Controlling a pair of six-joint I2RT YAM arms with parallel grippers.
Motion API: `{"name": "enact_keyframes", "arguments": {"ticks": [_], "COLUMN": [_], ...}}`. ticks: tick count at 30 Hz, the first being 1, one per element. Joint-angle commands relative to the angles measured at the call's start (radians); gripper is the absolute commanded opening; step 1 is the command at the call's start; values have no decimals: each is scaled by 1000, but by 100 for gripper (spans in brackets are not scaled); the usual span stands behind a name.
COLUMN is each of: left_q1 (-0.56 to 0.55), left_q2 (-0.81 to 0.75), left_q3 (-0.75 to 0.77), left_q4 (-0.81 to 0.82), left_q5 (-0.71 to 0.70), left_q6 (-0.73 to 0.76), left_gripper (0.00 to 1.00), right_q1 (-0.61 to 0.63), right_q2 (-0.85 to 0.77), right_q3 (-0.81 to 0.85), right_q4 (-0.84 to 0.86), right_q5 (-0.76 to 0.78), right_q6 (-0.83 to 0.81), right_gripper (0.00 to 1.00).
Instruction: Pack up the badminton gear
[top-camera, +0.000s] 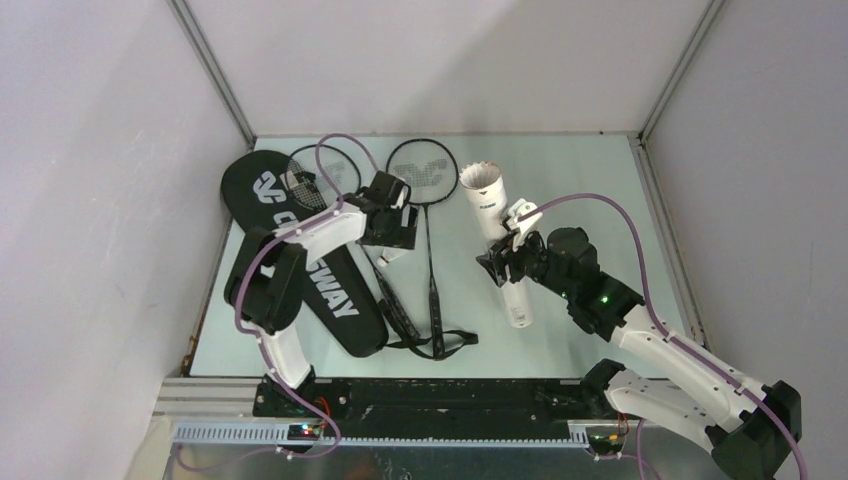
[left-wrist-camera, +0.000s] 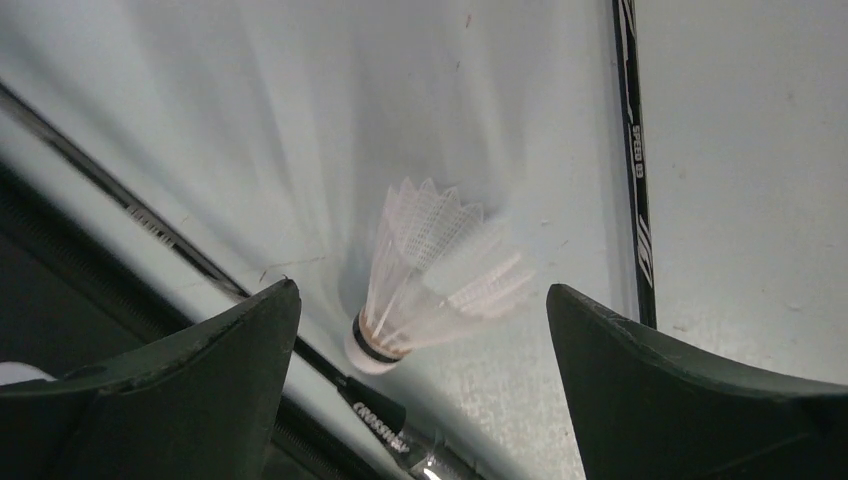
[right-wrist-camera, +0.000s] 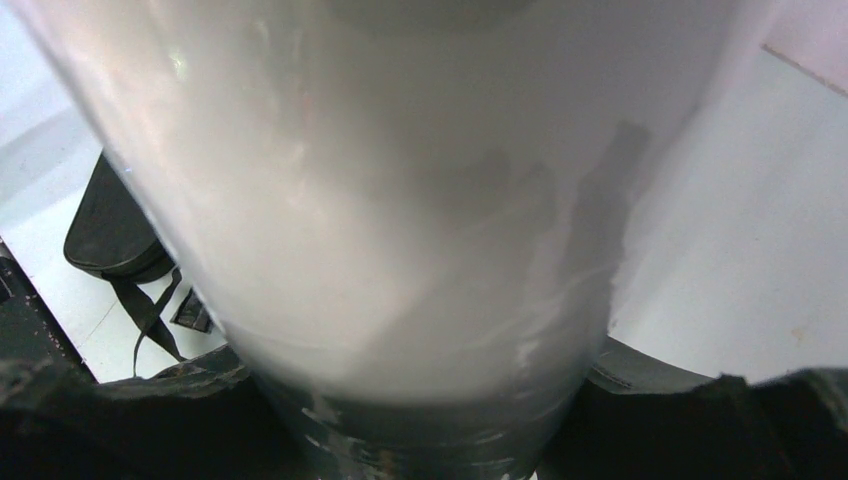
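A white plastic shuttlecock (left-wrist-camera: 420, 280) lies on the table between two black racket shafts (left-wrist-camera: 636, 160) (left-wrist-camera: 150, 230). My left gripper (left-wrist-camera: 422, 290) is open just above it, one finger on each side, not touching it. In the top view my left gripper (top-camera: 388, 228) is over the two rackets (top-camera: 422, 172) (top-camera: 322, 172), next to the black CROSSWAY bag (top-camera: 330, 290). My right gripper (top-camera: 510, 262) is shut on the long white tube (top-camera: 497, 235), which it holds up at a slant. The tube (right-wrist-camera: 400, 200) fills the right wrist view. A feathered rim shows at the tube's far open end (top-camera: 482, 180).
The bag's black strap (top-camera: 440, 345) lies loose by the racket handles and shows in the right wrist view (right-wrist-camera: 150, 310). Grey walls close in the table on the left, back and right. Metal rails run along the near edge (top-camera: 400, 410).
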Motion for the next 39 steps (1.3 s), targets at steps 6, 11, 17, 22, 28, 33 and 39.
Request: {"name": "enact_keyframes", "arguments": {"ticks": [6,11,17,22,28,33,39], "left_q1": [7,8,8,8,8,8,4], "left_q2": [119,121,54,-81,-272,-486,-718], "left_q3": [94,88,85,73,29,39,12], "left_q4": [23,29,34,49,104,181,424], "left_q5": [49,58,78,80,75,77,175], "left_q6": [47,56,62,55,17,-43,-138], "left_gripper": [88,66,48,44,38,37,40], "right_q1": [8,7,6,7,7,9,12], "right_q2": [-14,-14,-13,-15,-11,20,60], "right_q3": [25,25,25,25,25,25,25], "right_q4": [33,33,33,34,39,55,131], "right_q5": [35,37,37,38,29,10,-43], "right_q6": [-14,-16,-14,-13,-11,-18,-2], "right_gripper": [37,37,37,37,37,37,37]}}
